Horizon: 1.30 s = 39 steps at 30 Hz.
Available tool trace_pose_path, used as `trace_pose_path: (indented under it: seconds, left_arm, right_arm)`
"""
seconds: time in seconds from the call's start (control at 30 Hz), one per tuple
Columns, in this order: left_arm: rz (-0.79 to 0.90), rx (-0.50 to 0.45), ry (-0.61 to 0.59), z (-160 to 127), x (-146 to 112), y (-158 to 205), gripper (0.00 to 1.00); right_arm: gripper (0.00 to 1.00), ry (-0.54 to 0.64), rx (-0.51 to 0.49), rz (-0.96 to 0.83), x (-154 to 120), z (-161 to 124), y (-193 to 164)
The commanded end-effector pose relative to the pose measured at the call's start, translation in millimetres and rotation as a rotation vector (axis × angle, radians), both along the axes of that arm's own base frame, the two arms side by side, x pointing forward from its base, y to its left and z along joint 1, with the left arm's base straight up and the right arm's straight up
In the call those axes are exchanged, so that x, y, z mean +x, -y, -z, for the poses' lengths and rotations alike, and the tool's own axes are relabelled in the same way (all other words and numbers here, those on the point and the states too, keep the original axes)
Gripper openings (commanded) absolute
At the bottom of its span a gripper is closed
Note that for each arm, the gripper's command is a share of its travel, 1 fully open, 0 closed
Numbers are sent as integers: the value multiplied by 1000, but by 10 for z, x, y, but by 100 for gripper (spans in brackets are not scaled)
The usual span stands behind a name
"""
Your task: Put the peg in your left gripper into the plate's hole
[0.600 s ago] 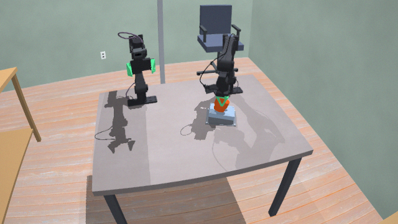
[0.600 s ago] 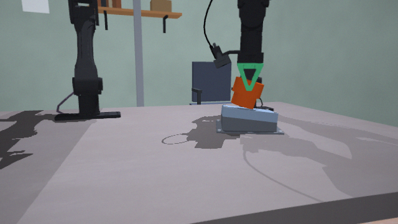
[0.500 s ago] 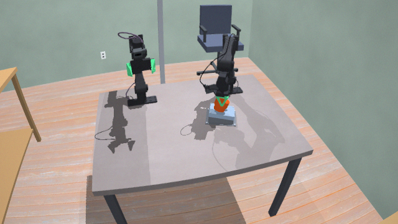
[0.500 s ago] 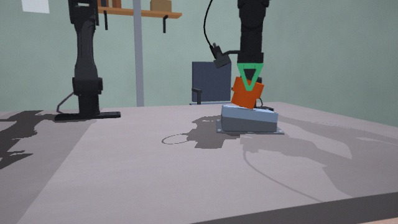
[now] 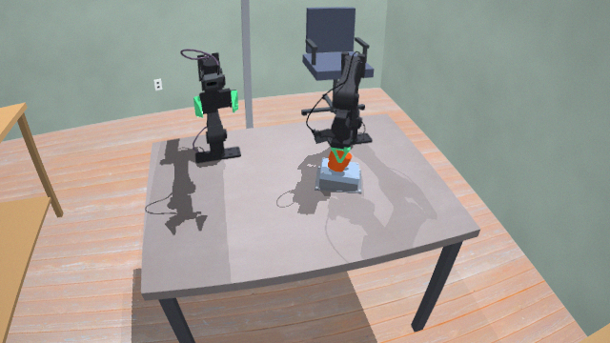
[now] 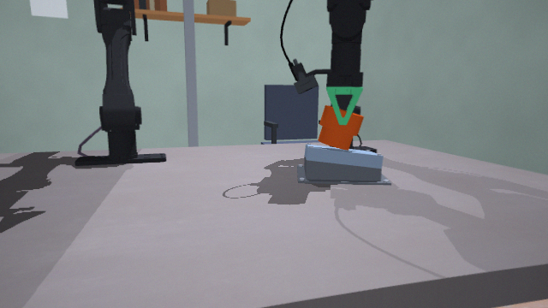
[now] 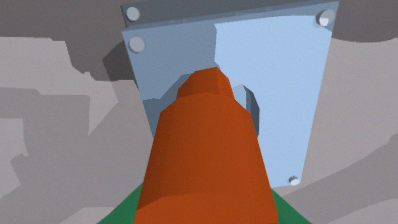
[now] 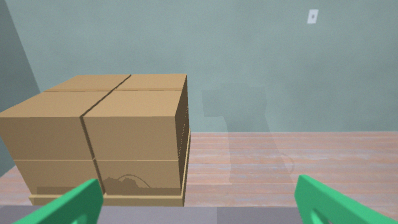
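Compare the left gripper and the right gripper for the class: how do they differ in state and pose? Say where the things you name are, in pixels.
The left gripper (image 5: 340, 153) (image 6: 343, 107) is shut on the orange peg (image 5: 337, 163) (image 6: 338, 130) (image 7: 207, 145); the right gripper (image 5: 216, 102) (image 8: 199, 186) is open and holds nothing. The left one points down over the plate (image 5: 339, 180) (image 6: 342, 168) (image 7: 285, 100), while the right one is held up, facing away from it. Both have green fingers.

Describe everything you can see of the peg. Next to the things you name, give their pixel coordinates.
The peg (image 5: 337, 165) (image 6: 339, 133) (image 7: 206, 145) is plain orange, smooth and matte, with a wide body and a narrower, faceted tip. The left gripper (image 5: 340, 154) (image 6: 342, 117) holds it tilted, its lower end at the top of the blue-gray plate (image 5: 339, 181) (image 6: 342, 170) (image 7: 285, 65), beside the visible part of the hole (image 7: 253, 112). Whether its tip has entered is hidden.
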<state>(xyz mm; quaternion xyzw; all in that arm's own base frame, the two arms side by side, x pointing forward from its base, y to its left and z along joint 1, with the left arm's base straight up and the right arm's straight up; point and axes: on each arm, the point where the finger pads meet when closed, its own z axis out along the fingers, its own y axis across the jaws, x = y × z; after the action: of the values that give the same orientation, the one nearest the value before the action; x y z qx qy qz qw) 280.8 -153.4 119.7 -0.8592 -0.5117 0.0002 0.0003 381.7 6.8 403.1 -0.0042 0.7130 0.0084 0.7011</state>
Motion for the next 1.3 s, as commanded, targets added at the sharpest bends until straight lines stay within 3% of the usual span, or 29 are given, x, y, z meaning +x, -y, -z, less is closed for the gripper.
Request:
trace_pose_path:
  seconds: [0.0, 0.1, 0.2, 0.23, 0.43, 0.63, 0.83, 1.0, 1.07, 1.27]
  left_arm:
    - [4, -23, 22, -88, 24, 33, 0]
    - [4, -42, 39, -192, 21, 46, 0]
    - [4, -42, 39, -223, 20, 44, 34]
    - [4, -42, 39, -258, 19, 43, 40]
    - [9, -30, 16, -407, 9, 33, 40]
    - [12, -21, -1, -458, -30, -16, 40]
    - [2, -21, 29, -642, -20, -78, 40]
    - [-62, 4, 108, -643, 77, -101, 40]
    - [-62, 4, 108, -643, 77, -101, 40]
    - [-131, 66, 168, -529, -30, -181, 40]
  right_arm:
    - [100, 29, -3, -2, -28, -107, -4]
    - [100, 29, -3, -2, -28, -107, -4]
    - [100, 18, -12, -11, -28, -80, -19]
    - [100, 3, -24, -25, -29, -42, -43]
    - [100, -62, -91, -120, -53, 136, -205]
    - [100, -85, -81, -128, -96, 199, -254]
    - [100, -155, -79, -225, -279, 384, -610]
    - [100, -230, -85, -384, -671, 550, -1129]
    - [100, -230, -85, -384, -671, 550, -1129]
    - [100, -290, -122, -624, -1340, 702, -1696]
